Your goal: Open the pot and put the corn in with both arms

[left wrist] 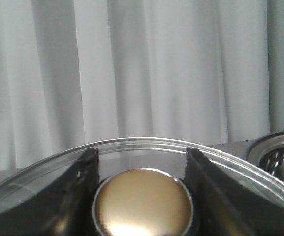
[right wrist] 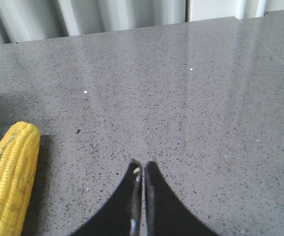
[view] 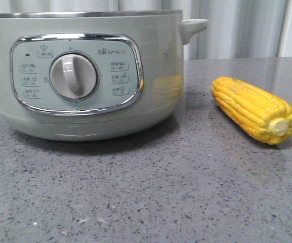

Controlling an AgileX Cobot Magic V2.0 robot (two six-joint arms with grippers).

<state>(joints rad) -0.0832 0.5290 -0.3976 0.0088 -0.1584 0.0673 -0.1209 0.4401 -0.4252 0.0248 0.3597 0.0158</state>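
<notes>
The pale-green pot stands on the left of the table, its dial facing the camera. The yellow corn lies on the table to its right, stub end toward the camera. My left gripper is shut on the gold knob of a glass lid, held tilted beside the pot's steel rim. My right gripper is shut and empty, just above the table, with the corn a short way beside it. Neither gripper shows in the front view.
Grey speckled countertop runs in front of the pot and around the corn. Pale curtains hang behind the table. The pot's small side handle sticks out toward the corn's side.
</notes>
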